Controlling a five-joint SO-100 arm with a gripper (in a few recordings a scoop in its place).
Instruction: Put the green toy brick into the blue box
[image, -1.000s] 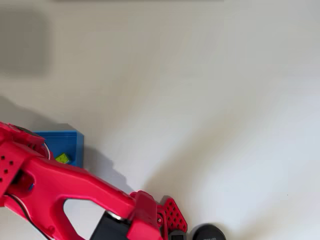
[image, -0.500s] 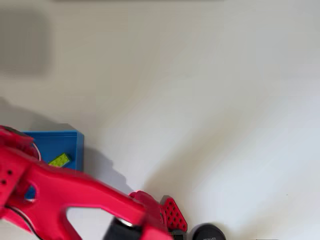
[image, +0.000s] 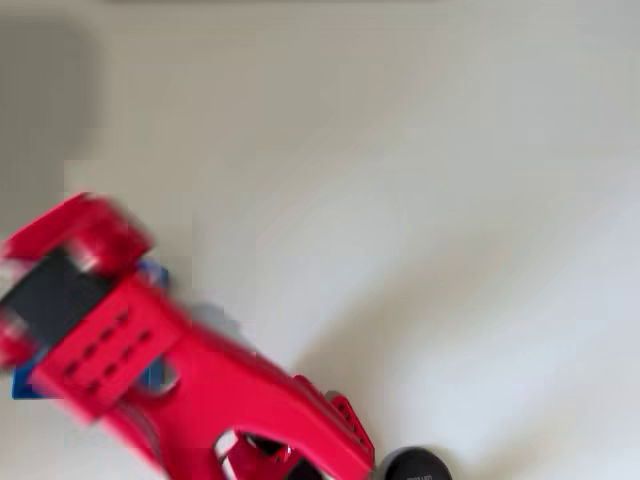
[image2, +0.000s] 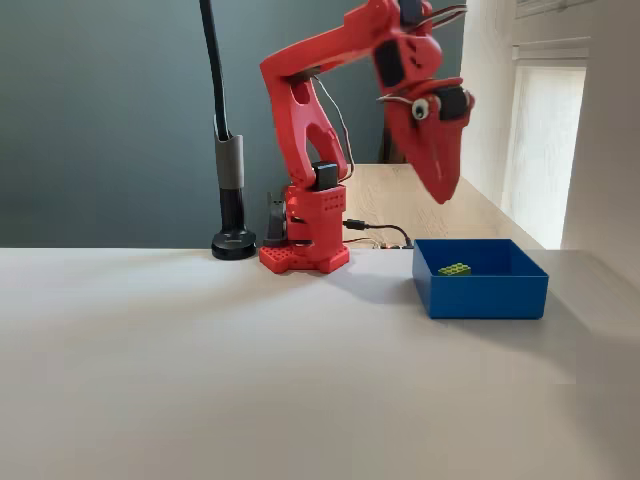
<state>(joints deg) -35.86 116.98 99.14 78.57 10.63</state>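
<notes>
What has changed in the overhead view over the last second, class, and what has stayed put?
The red arm has swung up and away, now blurred with motion; its gripper hangs high above the blue box, holding nothing. The green toy brick lies loose on the box floor. The box and the black lamp base have not moved.

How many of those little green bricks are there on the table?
1. The green toy brick lies on the floor of the blue box in the fixed view, below the raised pincer. The box's near wall could hide another.
</notes>
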